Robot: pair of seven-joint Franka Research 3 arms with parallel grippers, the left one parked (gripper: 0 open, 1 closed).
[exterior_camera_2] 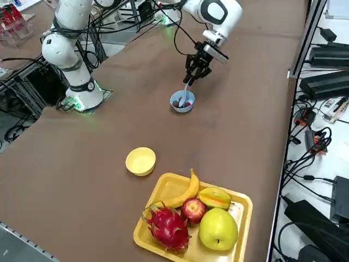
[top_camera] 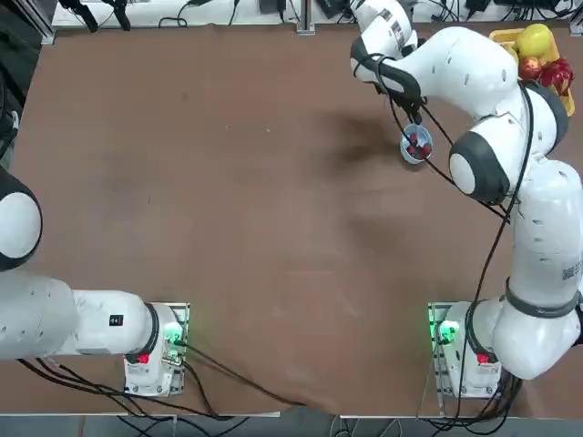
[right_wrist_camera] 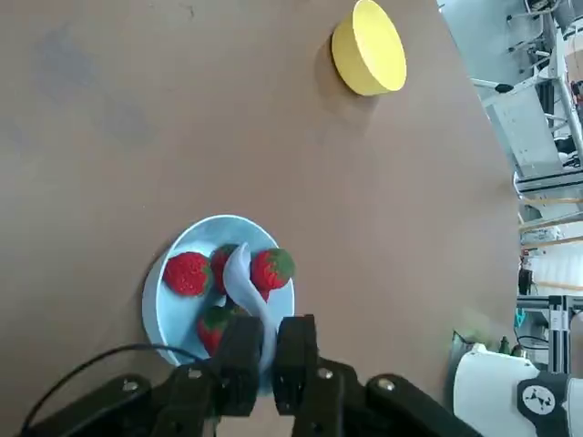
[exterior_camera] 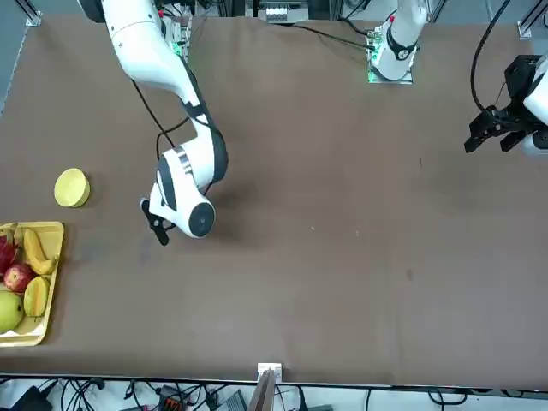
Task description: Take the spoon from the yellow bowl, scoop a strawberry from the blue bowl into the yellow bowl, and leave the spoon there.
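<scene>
Spoon [right_wrist_camera: 241,280] pinched by its handle in the closed right gripper [right_wrist_camera: 270,335], scoop end down among the strawberries [right_wrist_camera: 187,273] in the blue bowl [right_wrist_camera: 153,309]. Handle grip probably meant to leave the scoop end free for digging. Yellow bowl [exterior_camera_2: 140,161] upright, apart from the fruit tray [exterior_camera_2: 248,218], likely for unobstructed access. Next, presumably: one berry onto the spoon, then a level lift against rolling.

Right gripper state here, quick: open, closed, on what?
Right gripper: closed on the spoon, above the blue bowl, with the spoon's head down among the strawberries.
</scene>
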